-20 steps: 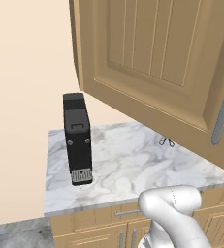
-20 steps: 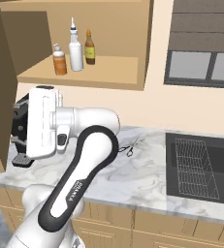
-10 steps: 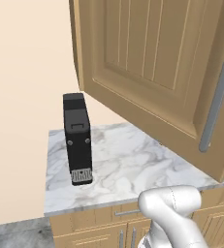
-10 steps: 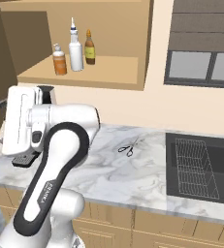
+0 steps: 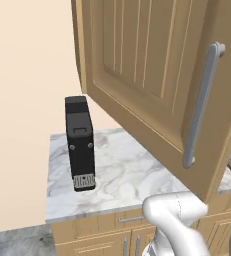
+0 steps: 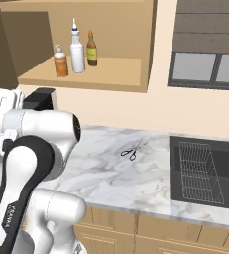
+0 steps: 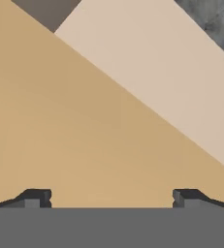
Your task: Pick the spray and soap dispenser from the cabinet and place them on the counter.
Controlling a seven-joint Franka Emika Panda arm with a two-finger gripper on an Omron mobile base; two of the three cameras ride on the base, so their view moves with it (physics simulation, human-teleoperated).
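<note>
Spray (image 6: pixel 77 51) upright on the open cabinet (image 6: pixel 86 74) shelf, near its front edge, between soap dispenser (image 6: pixel 61 61) on the left and brown bottle (image 6: pixel 91 48) just behind right. Fingers (image 7: pixel 111 197) spread wide, released, grasping nothing, facing a tan wooden panel up close, well apart from both bottles. Cabinet door (image 5: pixel 152 85) swung open over bench (image 5: pixel 122 170); black appliance (image 5: pixel 80 142) near bench's left edge, scissors (image 6: pixel 130 153) mid-bench

The cabinet (image 5: pixel 152 90) door hangs swung wide over the counter (image 6: pixel 121 173). On the open shelf the spray (image 6: pixel 77 51) stands tight between the soap dispenser (image 6: pixel 61 61) and a brown bottle (image 6: pixel 91 48); shelf space right of them is free.
</note>
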